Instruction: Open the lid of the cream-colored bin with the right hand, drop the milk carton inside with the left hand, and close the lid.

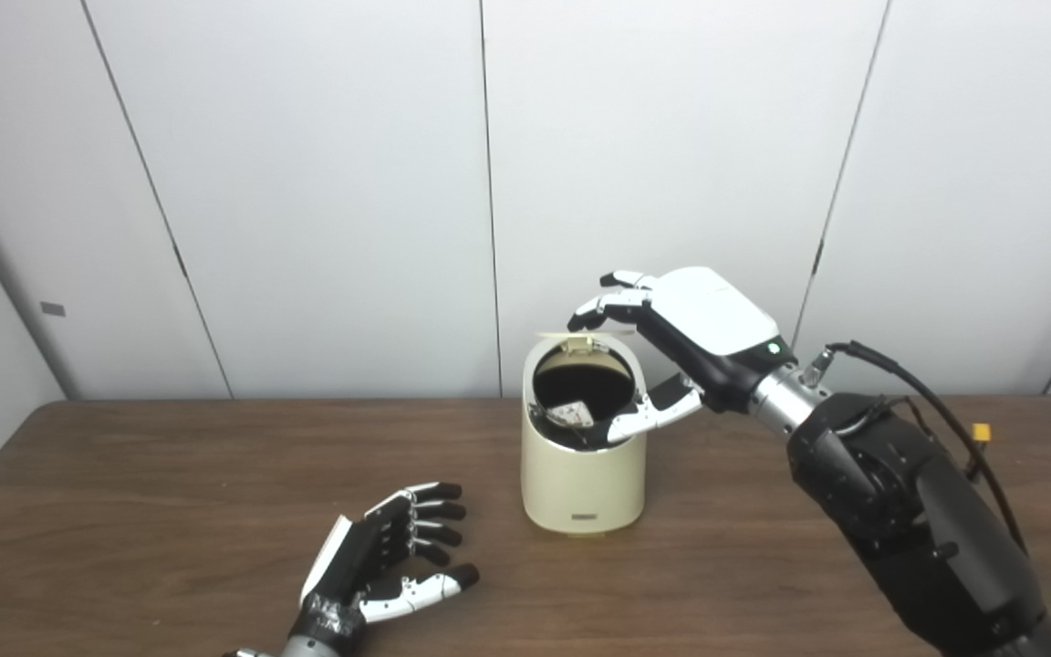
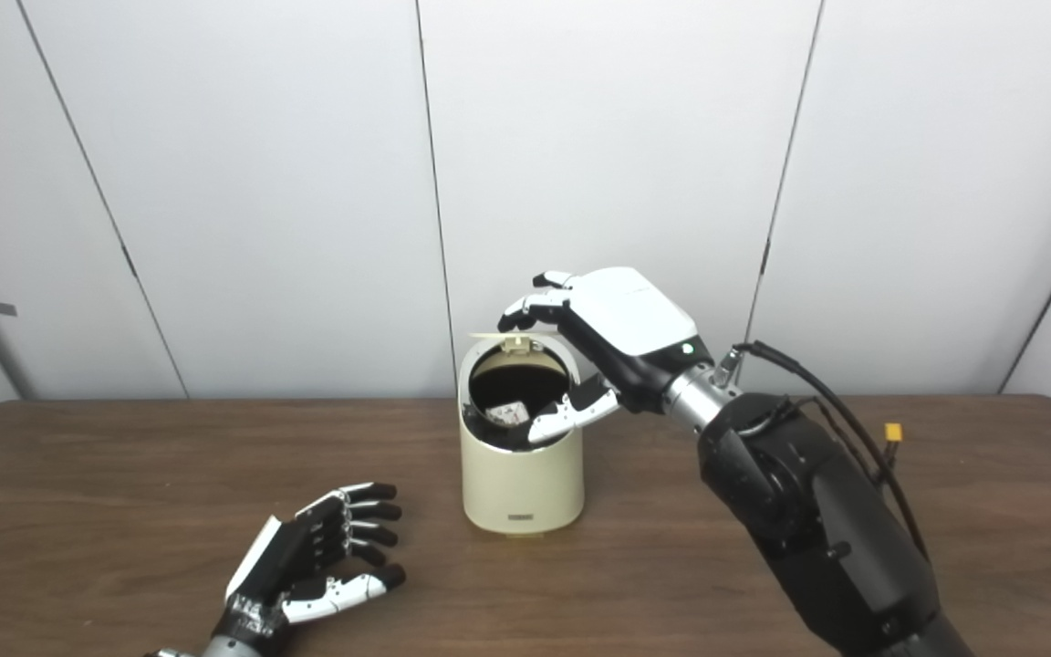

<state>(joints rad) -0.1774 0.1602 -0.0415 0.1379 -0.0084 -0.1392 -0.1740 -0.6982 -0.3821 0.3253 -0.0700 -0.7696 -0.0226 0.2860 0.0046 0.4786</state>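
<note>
The milk carton lay inside the cream bin, mid tabletop. The lid stood up at the back, w/ the right hand fingers touching it, not clenched. The left hand rested released near the front edge. Risk (my judgement): a hard push may tip the bin.

You see the cream bin upright on the table, its round mouth open and dark inside. Its lid is tipped up at the back rim, nearly edge-on to you. The carton lies inside, a pale corner showing just below the rim.
</note>
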